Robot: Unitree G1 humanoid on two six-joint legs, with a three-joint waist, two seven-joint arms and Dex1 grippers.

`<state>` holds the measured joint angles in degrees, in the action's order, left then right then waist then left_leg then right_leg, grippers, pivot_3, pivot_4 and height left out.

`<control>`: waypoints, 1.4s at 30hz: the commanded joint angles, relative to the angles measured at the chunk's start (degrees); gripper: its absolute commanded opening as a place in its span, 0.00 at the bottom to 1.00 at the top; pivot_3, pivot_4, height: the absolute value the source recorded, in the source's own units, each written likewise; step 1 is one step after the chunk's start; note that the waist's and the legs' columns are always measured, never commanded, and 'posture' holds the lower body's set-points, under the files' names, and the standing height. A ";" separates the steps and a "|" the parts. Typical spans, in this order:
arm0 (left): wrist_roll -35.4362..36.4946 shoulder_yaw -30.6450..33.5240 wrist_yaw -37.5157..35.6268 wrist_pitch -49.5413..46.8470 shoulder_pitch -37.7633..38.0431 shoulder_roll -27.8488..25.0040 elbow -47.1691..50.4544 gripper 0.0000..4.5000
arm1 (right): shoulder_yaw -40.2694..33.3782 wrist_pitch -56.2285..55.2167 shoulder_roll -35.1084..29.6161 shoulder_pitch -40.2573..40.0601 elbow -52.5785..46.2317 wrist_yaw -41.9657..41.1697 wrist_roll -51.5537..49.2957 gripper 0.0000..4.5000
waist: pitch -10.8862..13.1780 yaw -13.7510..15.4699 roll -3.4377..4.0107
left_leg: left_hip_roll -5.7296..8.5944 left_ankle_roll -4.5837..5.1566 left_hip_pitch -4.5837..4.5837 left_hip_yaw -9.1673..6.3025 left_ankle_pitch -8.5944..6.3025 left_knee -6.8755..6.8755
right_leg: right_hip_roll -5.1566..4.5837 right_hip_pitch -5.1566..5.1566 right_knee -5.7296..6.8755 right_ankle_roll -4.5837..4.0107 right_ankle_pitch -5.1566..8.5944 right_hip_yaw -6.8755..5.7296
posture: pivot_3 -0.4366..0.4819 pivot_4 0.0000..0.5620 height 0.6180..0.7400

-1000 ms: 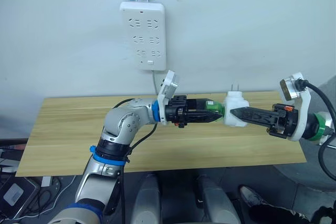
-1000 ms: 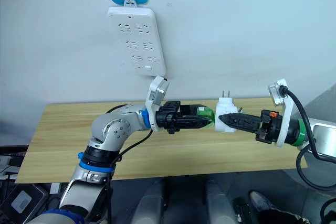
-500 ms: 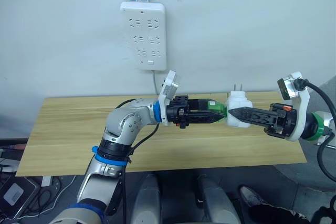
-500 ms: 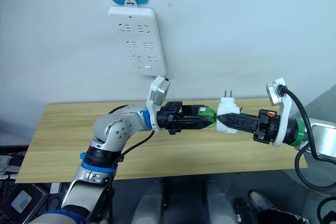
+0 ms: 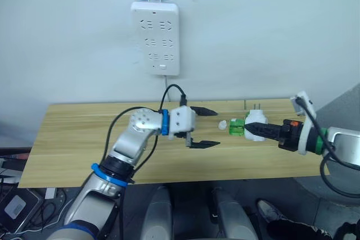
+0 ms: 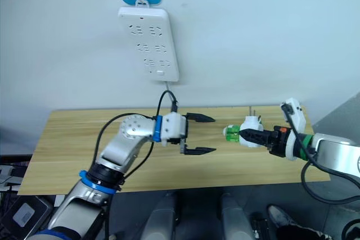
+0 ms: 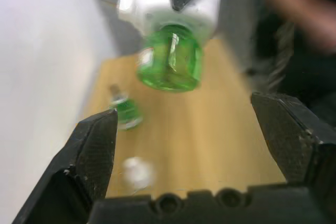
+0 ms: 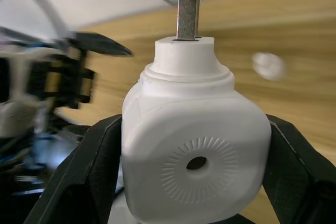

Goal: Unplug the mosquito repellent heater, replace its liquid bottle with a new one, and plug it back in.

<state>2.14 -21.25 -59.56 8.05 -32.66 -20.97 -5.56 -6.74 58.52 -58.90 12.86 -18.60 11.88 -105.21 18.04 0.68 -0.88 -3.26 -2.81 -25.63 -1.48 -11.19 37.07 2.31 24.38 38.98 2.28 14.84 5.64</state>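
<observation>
Heater [image 5: 256,126] sits clamped between right gripper [image 5: 264,131] fingers, its green bottle [image 5: 236,127] pointing at the wide-open, empty left gripper [image 5: 209,127] just beyond.

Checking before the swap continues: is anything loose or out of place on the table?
A small white round piece lies loose on the wooden table, near the green bottle in the white plug-in heater.

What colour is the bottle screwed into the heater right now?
Clear green. The bottle under the white heater shows best in the left wrist view.
</observation>
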 commanded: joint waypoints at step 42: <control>-24.16 -7.31 21.71 -3.58 0.69 8.55 2.85 0.50 | 6.99 -9.19 5.46 7.58 -14.07 16.58 -3.63 1.00 | -0.04 0.32 -0.01 | 0.08 0.04 -0.01 -0.08 0.02 -0.02 | -0.07 -0.01 0.05 -0.06 -0.05 -0.08 | 0.59 0.45 1.00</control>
<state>-22.33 -28.14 -38.58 3.23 -31.64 -12.90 -2.92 1.61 49.21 -52.74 18.83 -28.65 31.48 -110.16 18.00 1.00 -0.89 -3.17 -2.77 -25.64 -1.56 -11.16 37.05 2.23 24.37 39.03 2.21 14.78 5.57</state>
